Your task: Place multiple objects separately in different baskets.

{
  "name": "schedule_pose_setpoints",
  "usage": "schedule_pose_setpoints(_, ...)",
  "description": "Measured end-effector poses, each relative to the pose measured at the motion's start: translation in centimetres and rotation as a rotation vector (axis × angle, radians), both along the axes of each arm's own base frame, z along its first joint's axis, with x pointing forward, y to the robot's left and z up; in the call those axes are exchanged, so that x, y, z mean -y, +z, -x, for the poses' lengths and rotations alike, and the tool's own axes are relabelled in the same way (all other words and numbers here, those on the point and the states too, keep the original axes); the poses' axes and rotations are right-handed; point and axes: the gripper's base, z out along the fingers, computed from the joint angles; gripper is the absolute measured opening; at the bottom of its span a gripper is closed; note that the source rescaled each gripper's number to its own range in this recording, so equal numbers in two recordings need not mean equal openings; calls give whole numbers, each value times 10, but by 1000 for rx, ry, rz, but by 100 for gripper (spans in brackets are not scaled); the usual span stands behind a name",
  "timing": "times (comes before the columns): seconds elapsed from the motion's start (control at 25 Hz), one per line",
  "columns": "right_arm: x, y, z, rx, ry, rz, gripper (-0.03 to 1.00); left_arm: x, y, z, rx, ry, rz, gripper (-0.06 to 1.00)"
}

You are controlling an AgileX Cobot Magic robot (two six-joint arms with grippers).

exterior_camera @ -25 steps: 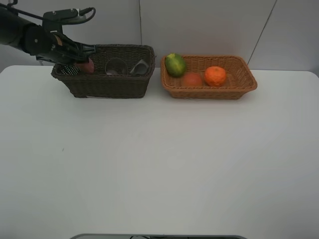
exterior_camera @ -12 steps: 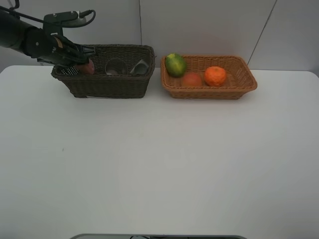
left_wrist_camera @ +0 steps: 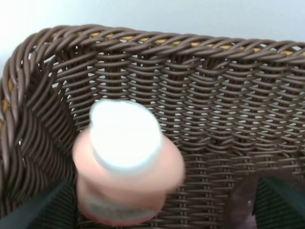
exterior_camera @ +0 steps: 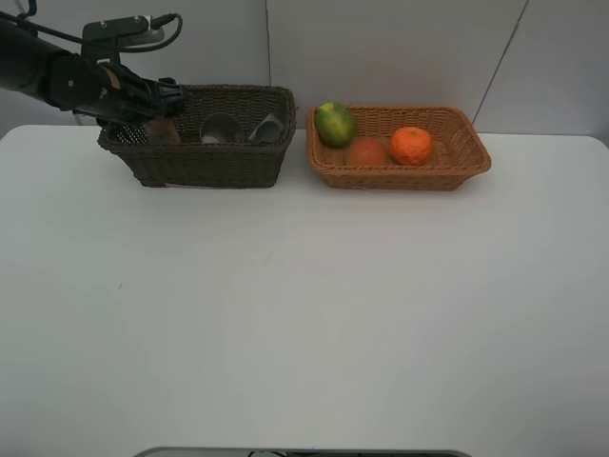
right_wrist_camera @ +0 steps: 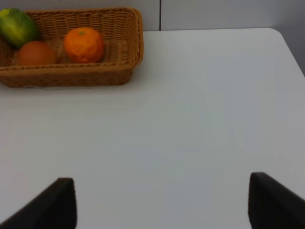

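Observation:
The pink white-capped bottle (left_wrist_camera: 126, 162) stands inside the left end of the dark brown basket (exterior_camera: 209, 162), slightly blurred; it also shows in the high view (exterior_camera: 162, 130). My left gripper (exterior_camera: 150, 116) hovers just above it, open, with its fingers (left_wrist_camera: 43, 210) wide on either side and not touching. The dark cup (exterior_camera: 222, 127) and the grey object lie in the same basket. The green fruit (exterior_camera: 335, 123), red-orange fruit (exterior_camera: 366, 151) and mandarin (exterior_camera: 411, 145) sit in the light tan basket (exterior_camera: 400, 181). My right gripper (right_wrist_camera: 164, 205) is open and empty over the bare table.
The two baskets stand side by side at the back of the white table (exterior_camera: 304, 305), close to the wall. The right wrist view shows the tan basket (right_wrist_camera: 71, 76) far ahead and the table's right edge (right_wrist_camera: 290, 52).
The pink bottle has dropped lower into the dark basket, out of the left gripper's fingers. The left gripper has lifted slightly. Nothing else has moved.

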Motion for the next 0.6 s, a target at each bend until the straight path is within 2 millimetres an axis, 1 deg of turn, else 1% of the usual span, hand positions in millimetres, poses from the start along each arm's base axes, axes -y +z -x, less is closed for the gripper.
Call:
schedule_pose_setpoints(0.08, 0, 0, 0, 0, 0, 0, 91, -1, 8, 1, 6, 3, -2, 94)
schedule_pose_setpoints(0.16, 0, 0, 0, 0, 0, 0, 91, -2, 20, 4, 10, 11, -8, 94)
schedule_pose_setpoints(0.28, 0, 0, 0, 0, 0, 0, 91, -4, 49, 11, 35, 24, -15, 94)
schedule_pose_setpoints(0.32, 0, 0, 0, 0, 0, 0, 91, -4, 49, 11, 35, 24, -15, 94)
schedule_pose_setpoints(0.36, 0, 0, 0, 0, 0, 0, 91, -7, 74, 19, 59, 35, -19, 94)
schedule_pose_setpoints(0.4, 0, 0, 0, 0, 0, 0, 91, -8, 87, 25, 75, 40, -19, 94)
schedule_pose_setpoints(0.48, 0, 0, 0, 0, 0, 0, 91, -11, 111, 39, 108, 46, -22, 94)
schedule_pose_setpoints(0.56, 0, 0, 0, 0, 0, 0, 91, -14, 135, 58, 151, 47, -24, 94)
schedule_pose_setpoints(0.6, 0, 0, 0, 0, 0, 0, 91, -16, 142, 68, 166, 44, -27, 94)
